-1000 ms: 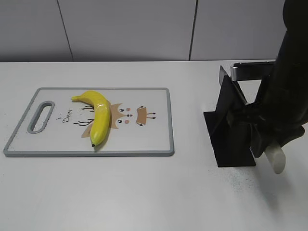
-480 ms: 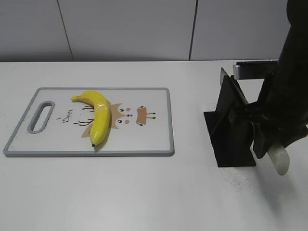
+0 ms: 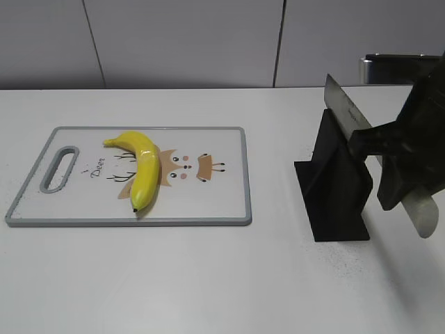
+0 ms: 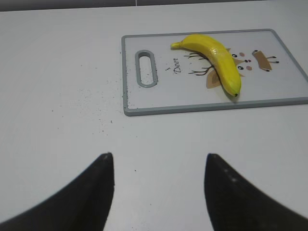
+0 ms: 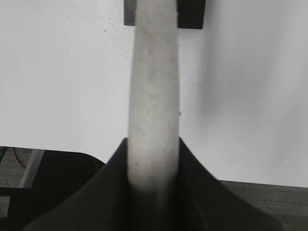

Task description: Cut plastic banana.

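The plastic banana lies on the cutting board, over its deer print, uncut. Well to its right, the right gripper is clenched on the pale handle of a knife, whose blade rises just above the black knife stand. The left gripper hovers released near the board. The step in hand looks like fetching the knife; next it must cross over to the banana.

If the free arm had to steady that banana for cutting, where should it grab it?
Probably the stem end of the banana, coming straight down from above with fingers across its width. It lies flat on the cutting board, so only top and sides are reachable, and holding one end leaves the thick middle free for the knife. The left gripper is open.
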